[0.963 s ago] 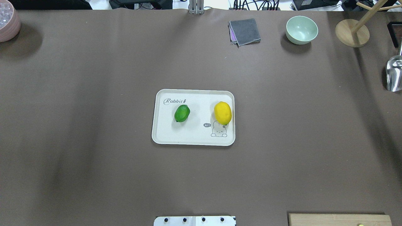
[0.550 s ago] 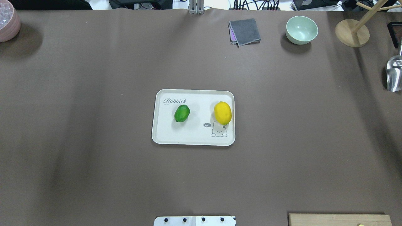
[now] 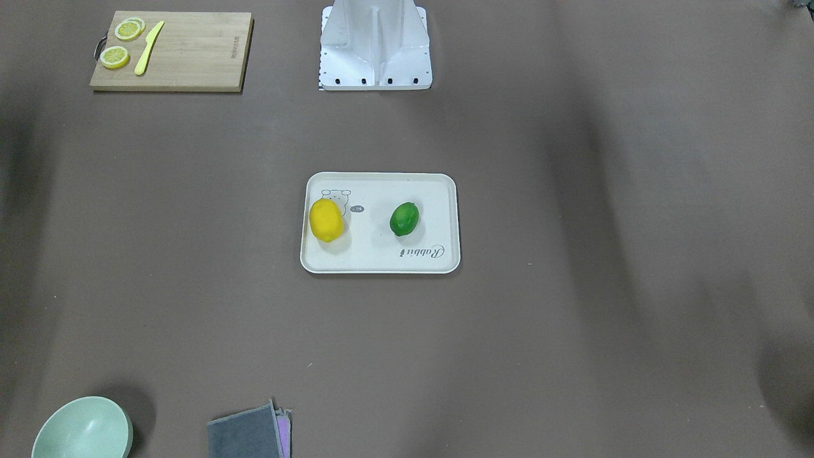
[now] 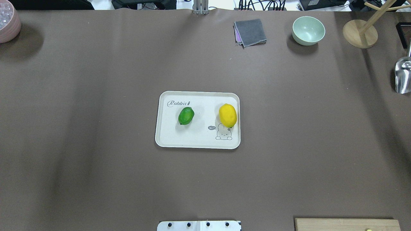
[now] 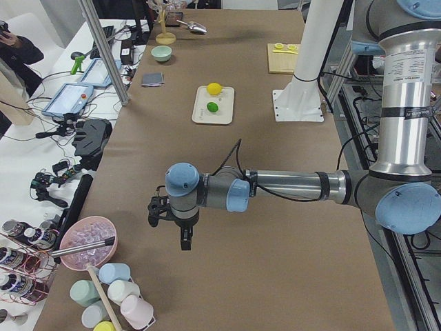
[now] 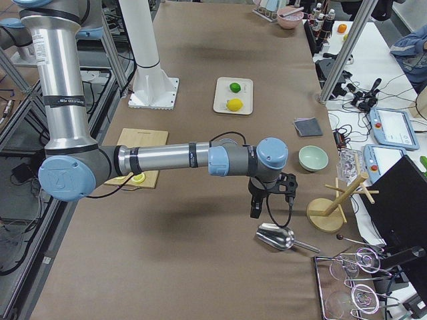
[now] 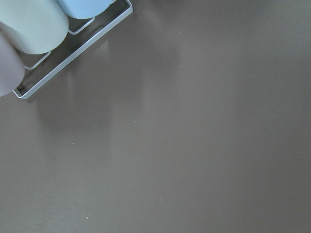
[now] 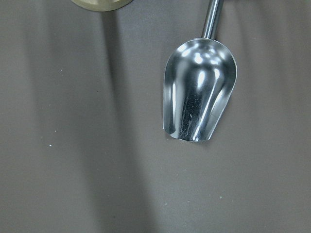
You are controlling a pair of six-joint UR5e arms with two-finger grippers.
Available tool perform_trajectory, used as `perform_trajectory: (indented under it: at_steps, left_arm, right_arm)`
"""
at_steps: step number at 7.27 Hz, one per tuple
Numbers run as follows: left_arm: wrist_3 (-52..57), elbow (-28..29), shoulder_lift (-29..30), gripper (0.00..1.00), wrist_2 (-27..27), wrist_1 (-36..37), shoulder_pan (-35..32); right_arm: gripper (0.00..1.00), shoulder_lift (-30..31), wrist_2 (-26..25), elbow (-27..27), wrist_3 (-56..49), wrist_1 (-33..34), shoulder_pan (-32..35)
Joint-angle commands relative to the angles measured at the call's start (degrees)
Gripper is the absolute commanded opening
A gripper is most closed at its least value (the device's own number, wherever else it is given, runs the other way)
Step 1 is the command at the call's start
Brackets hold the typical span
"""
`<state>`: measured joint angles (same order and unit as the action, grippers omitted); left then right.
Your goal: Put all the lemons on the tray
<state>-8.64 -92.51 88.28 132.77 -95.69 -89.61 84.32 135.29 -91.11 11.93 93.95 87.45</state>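
Note:
The cream tray (image 4: pixel 196 136) lies at the table's middle. The green lemon (image 4: pixel 186 115) rests on its left part and the yellow lemon (image 4: pixel 228 115) on its right part, by the rabbit drawing. Both also show in the front view: tray (image 3: pixel 369 254), yellow lemon (image 3: pixel 326 219), green lemon (image 3: pixel 404 219). No gripper is near them. My left gripper (image 5: pixel 185 238) hangs far off over the table's left end. My right gripper (image 6: pixel 255 208) hangs over the right end. Both show only in the side views, so I cannot tell whether they are open or shut.
A wooden cutting board (image 3: pixel 184 51) with lemon slices and a yellow knife sits near the robot's right. A metal scoop (image 8: pixel 200 97) lies under the right wrist. A mint bowl (image 4: pixel 308 30), grey cloth (image 4: pixel 250 32), wooden stand (image 4: pixel 359 33), pink bowl (image 4: pixel 8 22) and cup rack (image 7: pixel 29 24) line the edges.

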Motion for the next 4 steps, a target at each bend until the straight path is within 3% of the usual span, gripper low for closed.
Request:
perform_trajectory:
  at_steps: [1,4]
  left_arm:
    - [0.03,0.22,-0.03,0.98,0.12,0.07,-0.13]
    - [0.03,0.14,0.05,0.98,0.12,-0.20,-0.13]
  right_arm:
    - [1.00,0.14,0.07,0.23,-0.07,0.00,0.00]
    - [1.00,0.14,0.15,0.41,-0.07,0.09,0.00]
